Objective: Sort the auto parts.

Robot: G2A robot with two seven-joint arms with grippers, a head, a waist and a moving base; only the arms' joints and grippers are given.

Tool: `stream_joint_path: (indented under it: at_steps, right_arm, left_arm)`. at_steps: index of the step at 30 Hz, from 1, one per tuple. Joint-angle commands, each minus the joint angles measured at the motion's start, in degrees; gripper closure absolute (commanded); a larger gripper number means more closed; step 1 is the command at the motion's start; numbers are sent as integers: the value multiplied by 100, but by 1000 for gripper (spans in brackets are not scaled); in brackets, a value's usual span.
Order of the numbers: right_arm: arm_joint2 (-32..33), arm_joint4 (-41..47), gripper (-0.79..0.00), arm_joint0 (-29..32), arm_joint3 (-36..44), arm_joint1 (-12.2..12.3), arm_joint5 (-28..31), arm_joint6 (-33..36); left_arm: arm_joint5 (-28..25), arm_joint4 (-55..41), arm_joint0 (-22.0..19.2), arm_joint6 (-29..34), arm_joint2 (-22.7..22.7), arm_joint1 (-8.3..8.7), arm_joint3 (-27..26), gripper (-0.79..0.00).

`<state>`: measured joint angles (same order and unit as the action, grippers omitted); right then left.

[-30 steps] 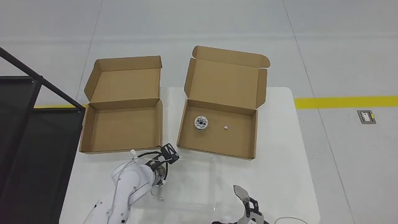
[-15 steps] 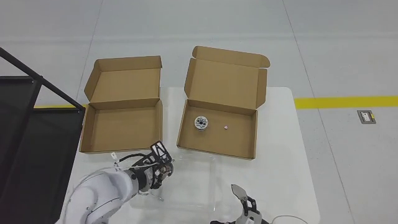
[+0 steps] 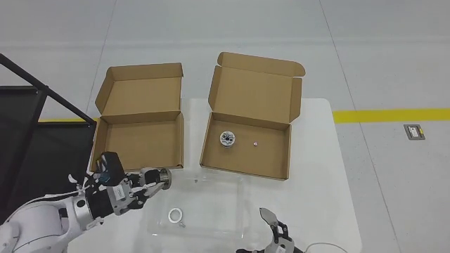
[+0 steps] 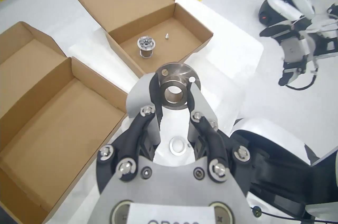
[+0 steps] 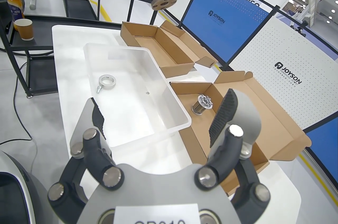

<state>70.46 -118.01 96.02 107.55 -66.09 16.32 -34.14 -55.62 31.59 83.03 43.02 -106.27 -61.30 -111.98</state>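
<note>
the left tool is shut on a metal flange, pinching its short neck between the two fingertips. it hangs over the near left part of the counter, just by the near wall of the left cardboard box. the right tool is wide open and holds nothing, at the near edge of the counter by the clear tray. a metal ring and a tiny screw lie in the tray. the right cardboard box has a toothed wheel in it.

the flange is held only by its thin neck, so i think it may tip or slip out and fall on the counter. if the tool goes too low it may bump a box wall. the flange may also land in the wrong box.

a second ago the left arm was over the tray, near the right box. now it has swung out to the left edge of the counter, and the ring it hid is in plain sight. the right tool has hardly moved.
</note>
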Motion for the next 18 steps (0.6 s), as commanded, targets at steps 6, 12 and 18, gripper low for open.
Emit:
stream_joint_path:
  at_steps: [6, 12, 18]
  right_arm:
    - [-33, 45, -785, -17, -15, 18, -19, 23]
    - [-33, 45, -785, -17, -15, 18, -19, 23]
    - [-33, 45, -785, -17, -15, 18, -19, 23]
  left_arm:
    - [-156, -165, 27, -71, -40, 17, 70, 0]
    - [-156, -165, 27, -71, -40, 17, 70, 0]
    - [1228, 901, -139, -578, 20, -25, 7, 0]
